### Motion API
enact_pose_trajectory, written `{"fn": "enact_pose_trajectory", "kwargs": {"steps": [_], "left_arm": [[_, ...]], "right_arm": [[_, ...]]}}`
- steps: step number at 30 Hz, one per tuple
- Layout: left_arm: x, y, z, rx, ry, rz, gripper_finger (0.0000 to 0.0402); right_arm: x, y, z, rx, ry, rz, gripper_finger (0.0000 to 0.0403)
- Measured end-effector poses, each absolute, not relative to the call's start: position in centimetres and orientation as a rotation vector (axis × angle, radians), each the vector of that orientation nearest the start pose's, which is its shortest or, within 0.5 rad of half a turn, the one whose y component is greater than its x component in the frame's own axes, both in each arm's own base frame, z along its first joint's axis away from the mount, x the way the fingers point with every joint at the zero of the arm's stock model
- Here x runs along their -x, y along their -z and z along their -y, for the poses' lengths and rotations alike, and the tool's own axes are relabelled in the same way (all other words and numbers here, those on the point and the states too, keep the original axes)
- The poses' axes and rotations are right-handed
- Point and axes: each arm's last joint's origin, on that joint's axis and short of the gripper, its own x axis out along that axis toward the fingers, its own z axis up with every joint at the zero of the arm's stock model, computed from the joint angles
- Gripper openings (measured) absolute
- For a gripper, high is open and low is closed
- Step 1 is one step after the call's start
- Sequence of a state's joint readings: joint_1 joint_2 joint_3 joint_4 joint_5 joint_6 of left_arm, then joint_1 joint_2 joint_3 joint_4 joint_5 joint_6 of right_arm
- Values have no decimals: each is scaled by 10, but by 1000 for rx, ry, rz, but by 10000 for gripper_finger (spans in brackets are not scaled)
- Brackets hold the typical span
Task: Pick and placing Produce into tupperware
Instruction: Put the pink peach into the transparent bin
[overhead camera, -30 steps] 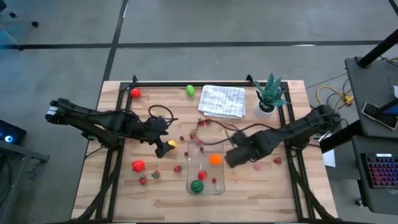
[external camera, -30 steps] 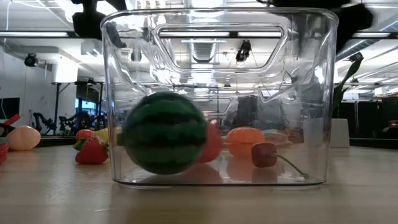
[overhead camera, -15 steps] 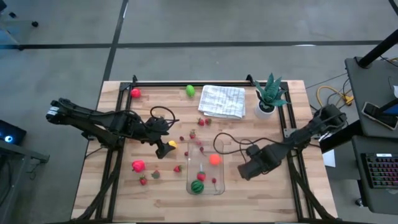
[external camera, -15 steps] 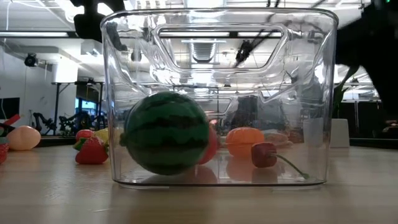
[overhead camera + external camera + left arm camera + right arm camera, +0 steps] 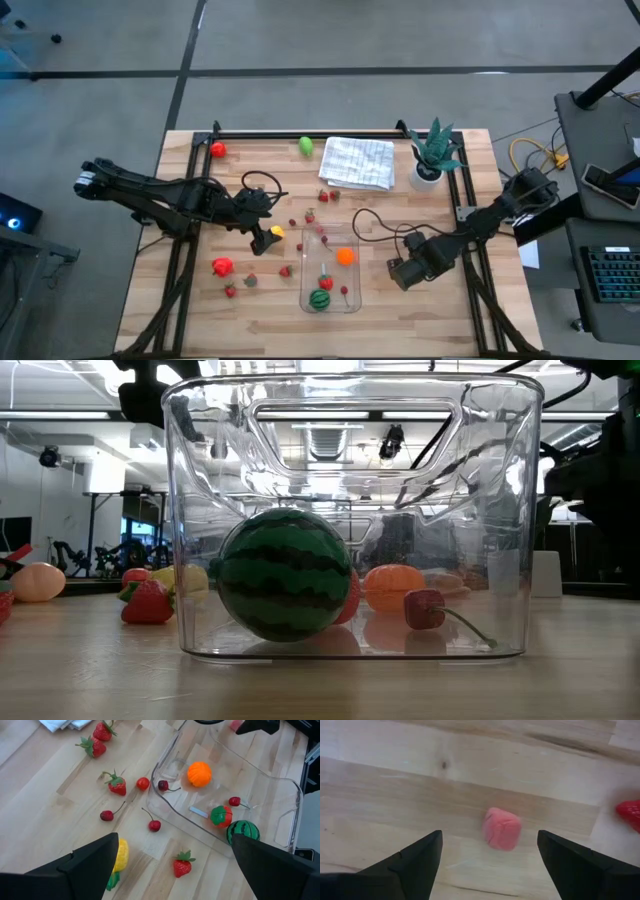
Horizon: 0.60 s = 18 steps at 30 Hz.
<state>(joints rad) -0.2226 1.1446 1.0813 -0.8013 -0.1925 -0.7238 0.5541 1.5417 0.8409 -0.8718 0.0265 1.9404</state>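
1. Step in hand, as judged: the right claw [image 5: 487, 865] is lining up on a small pink, roughly cube-shaped toy piece [image 5: 502, 828] that lies on the pale wooden tabletop [image 5: 420, 785]. To do it well, the claw should come straight down with one finger on each side of the piece, close only once both fingers are below its top, then lift clear before crossing to the container.
2. Right claw: fingers spread wide, holding nothing and touching nothing. The pink piece sits between the two fingers and ahead of them, apart from both. A red piece [image 5: 631, 814] lies near it at the picture's edge; the closing fingers should avoid it.
3. Right claw, position: in the high view it is at about 3 o'clock from the clear, rounded rectangular plastic tupperware [image 5: 309, 291], near it [image 5: 412, 270].
4. Tupperware contents: a striped dark-green toy melon [image 5: 284, 574], an orange toy fruit [image 5: 394, 586], a red cherry with a stem [image 5: 425, 609], and a red piece partly hidden behind the melon.
5. Left claw [image 5: 172, 870]: fingers apart, holding nothing, at about 9 o'clock from the tupperware, above a yellow toy fruit [image 5: 122, 855].
6. Loose produce on the tabletop: strawberries [image 5: 116, 785] and cherries [image 5: 154, 825] at 10 to 11 o'clock of the tupperware, and a lime-green fruit [image 5: 306, 146] well apart at 12 o'clock.
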Motion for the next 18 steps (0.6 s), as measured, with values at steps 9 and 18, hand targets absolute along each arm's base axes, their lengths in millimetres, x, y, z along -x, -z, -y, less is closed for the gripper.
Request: {"fn": "enact_pose_trajectory", "kwargs": {"steps": [9,18], "left_arm": [[-217,-315,44,503,-276,-809,374],[-217,-315,44,504,-276,-809,374]], "right_arm": [[-198,-151,-121,-1030,1108,-1278,211],[-196,-141,-121,-1037,1098,-1280,189]]}}
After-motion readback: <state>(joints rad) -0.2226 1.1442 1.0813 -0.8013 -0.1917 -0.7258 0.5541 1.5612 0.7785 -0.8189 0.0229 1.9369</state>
